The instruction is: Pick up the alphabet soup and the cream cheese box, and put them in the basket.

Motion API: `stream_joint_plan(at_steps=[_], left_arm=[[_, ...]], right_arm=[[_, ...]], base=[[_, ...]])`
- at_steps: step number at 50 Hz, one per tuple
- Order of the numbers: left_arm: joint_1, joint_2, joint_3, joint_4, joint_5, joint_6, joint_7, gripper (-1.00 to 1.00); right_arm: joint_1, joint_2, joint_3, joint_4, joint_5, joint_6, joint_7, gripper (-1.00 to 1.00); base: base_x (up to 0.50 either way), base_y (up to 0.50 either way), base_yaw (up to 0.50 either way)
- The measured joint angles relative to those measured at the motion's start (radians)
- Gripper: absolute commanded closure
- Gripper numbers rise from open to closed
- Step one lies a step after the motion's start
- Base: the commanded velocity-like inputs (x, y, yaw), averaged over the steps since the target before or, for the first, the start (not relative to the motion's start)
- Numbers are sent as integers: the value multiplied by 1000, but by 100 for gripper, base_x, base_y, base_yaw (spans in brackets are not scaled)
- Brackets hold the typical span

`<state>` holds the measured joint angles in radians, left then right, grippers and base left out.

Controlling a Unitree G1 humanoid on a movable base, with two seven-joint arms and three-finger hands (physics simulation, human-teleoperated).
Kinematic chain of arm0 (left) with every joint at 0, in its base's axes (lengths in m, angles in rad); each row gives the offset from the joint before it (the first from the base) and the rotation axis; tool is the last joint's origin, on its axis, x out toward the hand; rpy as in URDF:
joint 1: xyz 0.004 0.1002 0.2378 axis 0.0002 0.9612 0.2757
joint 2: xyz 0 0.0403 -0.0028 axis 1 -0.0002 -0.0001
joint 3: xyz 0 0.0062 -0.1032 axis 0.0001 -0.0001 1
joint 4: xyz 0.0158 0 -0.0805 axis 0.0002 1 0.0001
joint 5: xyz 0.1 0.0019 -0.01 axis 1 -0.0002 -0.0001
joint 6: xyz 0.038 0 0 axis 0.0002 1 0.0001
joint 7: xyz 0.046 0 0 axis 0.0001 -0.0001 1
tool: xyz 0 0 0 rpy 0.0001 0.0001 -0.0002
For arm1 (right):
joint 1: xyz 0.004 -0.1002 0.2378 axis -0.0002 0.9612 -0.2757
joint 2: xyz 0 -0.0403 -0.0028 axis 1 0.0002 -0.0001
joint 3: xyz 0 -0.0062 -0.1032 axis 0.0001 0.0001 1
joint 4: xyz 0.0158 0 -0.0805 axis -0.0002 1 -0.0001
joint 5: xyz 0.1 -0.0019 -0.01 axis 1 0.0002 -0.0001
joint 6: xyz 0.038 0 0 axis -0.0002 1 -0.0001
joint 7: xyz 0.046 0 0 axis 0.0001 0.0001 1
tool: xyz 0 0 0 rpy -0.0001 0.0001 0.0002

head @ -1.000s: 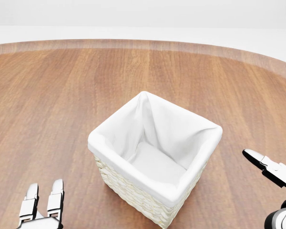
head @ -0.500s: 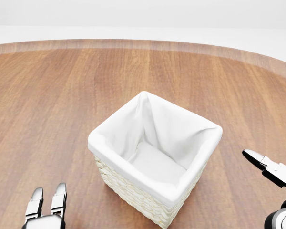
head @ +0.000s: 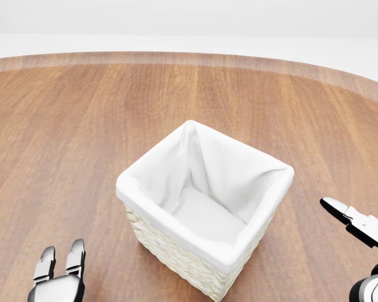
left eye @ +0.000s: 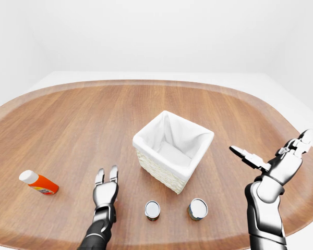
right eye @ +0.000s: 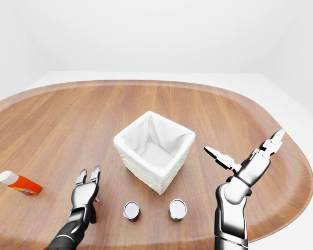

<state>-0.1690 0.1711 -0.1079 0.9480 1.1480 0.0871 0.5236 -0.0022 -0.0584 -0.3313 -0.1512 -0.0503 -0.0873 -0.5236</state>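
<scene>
The wicker basket (left eye: 155, 167) with its white cloth liner stands mid-table and holds nothing; the head view shows its rim (head: 176, 228) close up. Two silver-lidded cans (left eye: 152, 210) (left eye: 197, 209) stand upright below it in the left-eye view; I cannot tell which is the alphabet soup. No cream cheese box is plainly visible. My left hand (left eye: 107, 171) lies low over the table, left of the cans, fingers straight and open, holding nothing. My right hand (left eye: 271, 151) is raised to the right of the basket, fingers spread open.
An orange bottle with a white cap (left eye: 37, 183) lies on its side at the far left of the oval wooden table (left eye: 83, 120). The table's near edge runs just below the cans. White floor and walls surround the table.
In the head view my left hand has sunk slightly toward the bottom edge and drifted a little right. The right hand and the basket have not moved.
</scene>
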Motion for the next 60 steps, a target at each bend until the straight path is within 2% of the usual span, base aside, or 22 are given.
stream_joint_plan(at_steps=[22,33,34,36,37,40,44,60], left_arm=[[-143,-1,-16,237,-49,0,0,-100],[-180,-2,-23,315,-57,0,0,-100],[-182,-2,-24,319,-57,0,0,-85],[-190,1,-24,326,-49,0,0,91],[-198,3,-24,331,-45,0,0,100],[-213,8,-22,337,-29,0,0,100],[-189,8,-24,297,1,0,0,100],[-178,24,-47,253,-20,0,0,100]], right_arm=[[-2,-2,1,3,-2,0,0,-100],[-4,-2,1,4,-2,0,0,-100],[-4,-2,1,5,-2,0,0,-100],[-4,-3,1,6,-3,0,0,-100],[-5,-3,1,7,-2,0,0,-100],[-5,-3,1,6,-2,0,0,-100],[-5,-3,1,7,-3,0,0,-100],[-6,-4,2,15,-4,0,0,-100]], base=[[0,0,0],[0,0,0],[0,0,0],[0,0,0],[0,0,0],[0,0,0],[1,0,0],[0,0,0]])
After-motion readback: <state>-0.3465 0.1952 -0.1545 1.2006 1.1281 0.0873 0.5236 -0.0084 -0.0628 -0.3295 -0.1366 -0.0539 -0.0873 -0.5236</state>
